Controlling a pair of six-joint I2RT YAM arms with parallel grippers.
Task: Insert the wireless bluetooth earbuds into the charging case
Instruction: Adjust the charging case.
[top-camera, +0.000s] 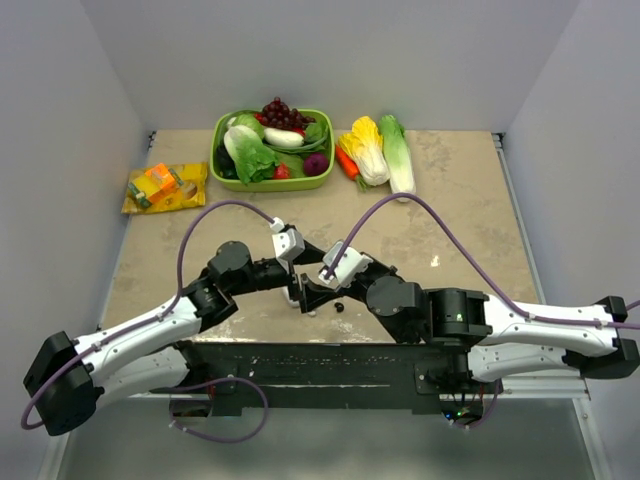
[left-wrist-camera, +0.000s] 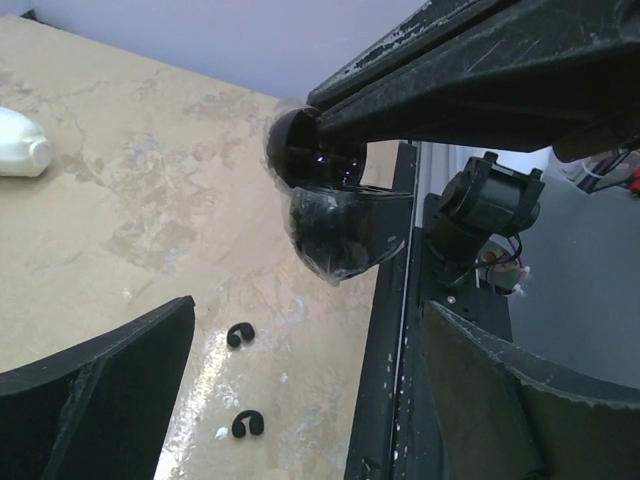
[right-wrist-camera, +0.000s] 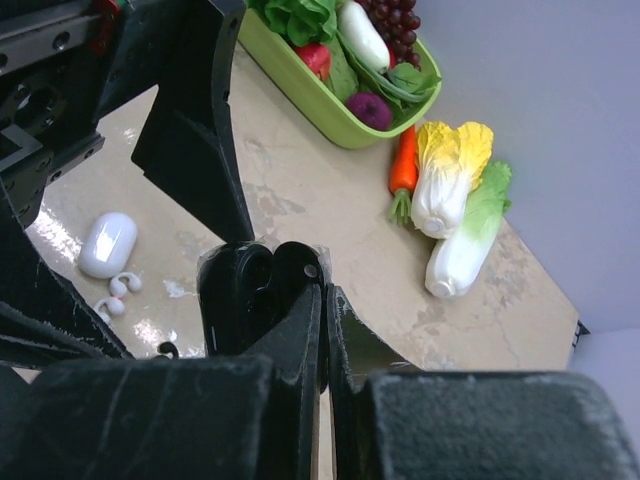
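Observation:
My right gripper (right-wrist-camera: 328, 300) is shut on the edge of an open black charging case (right-wrist-camera: 255, 290) and holds it above the table. The case also shows in the left wrist view (left-wrist-camera: 335, 225). Two black earbuds (left-wrist-camera: 240, 335) (left-wrist-camera: 247, 425) lie on the table below it, between the wide-open fingers of my left gripper (left-wrist-camera: 305, 315). A white charging case (right-wrist-camera: 108, 243) lies closed on the table with two white earbuds (right-wrist-camera: 125, 285) (right-wrist-camera: 108, 306) beside it. In the top view both grippers (top-camera: 298, 285) (top-camera: 320, 290) meet at the table's near middle, with one black earbud (top-camera: 340, 307) showing.
A green basket (top-camera: 318, 180) of vegetables stands at the back centre. Two cabbages (top-camera: 385, 150) and a carrot (top-camera: 346, 163) lie to its right, and a yellow snack packet (top-camera: 165, 187) to its left. A black mounting rail (top-camera: 300, 362) runs along the near edge.

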